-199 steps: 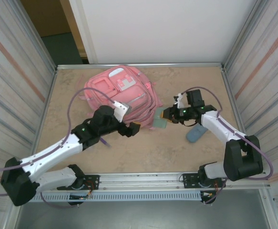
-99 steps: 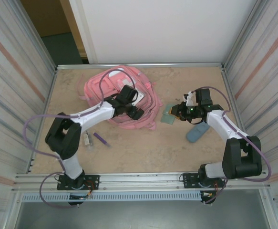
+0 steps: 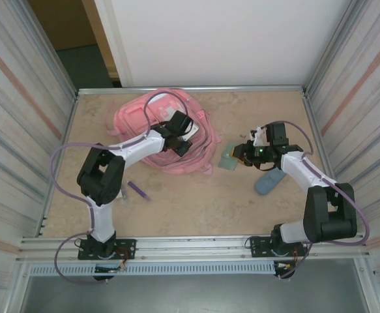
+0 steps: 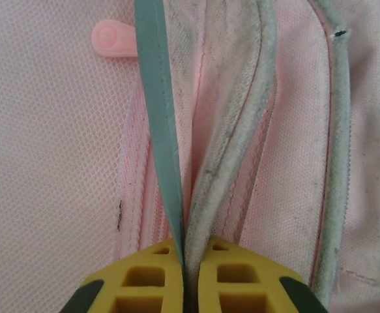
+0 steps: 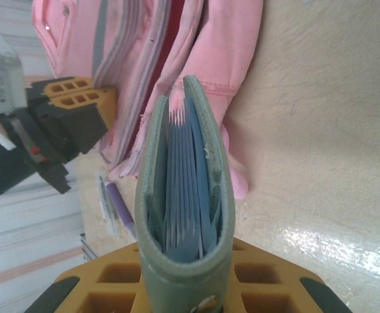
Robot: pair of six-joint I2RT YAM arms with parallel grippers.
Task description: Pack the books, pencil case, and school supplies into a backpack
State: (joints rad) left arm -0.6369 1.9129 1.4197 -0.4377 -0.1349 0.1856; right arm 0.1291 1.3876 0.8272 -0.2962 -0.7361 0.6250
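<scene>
Upper left of centre in the overhead view, the pink backpack (image 3: 134, 120) lies flat on the table (image 3: 196, 215). The left gripper (image 3: 182, 145) is down on the bag's right-hand side. The right gripper (image 3: 239, 155) hangs just right of the bag, gripping the sage-green folder (image 3: 227, 160). The pencil case (image 3: 268, 183) lies untouched at the lower right of that gripper. The purple pen (image 3: 136, 190) rests on the table below the bag.

From the left wrist, the yellow jaws at the bottom edge are clenched together on the backpack. They pinch a teal strip (image 4: 157, 117) and a pink piped seam (image 4: 235, 163) that run up the frame. A pink zip pull (image 4: 111, 31) sits at the upper left.

From the right wrist, the folder stands upright in the middle, squeezed between the yellow pads, its blue leaves showing in the open top. Beyond it, at the top of the frame, the bag's edge gapes a little, with a dark red lining inside. The left gripper is at the left of the frame.

The step in hand looks like loading the folder. Next, the left arm should probably lift the pinched edge to widen the mouth. The right arm would then bring the folder in edge-first, lined up with the gap so it does not catch on the seam.
</scene>
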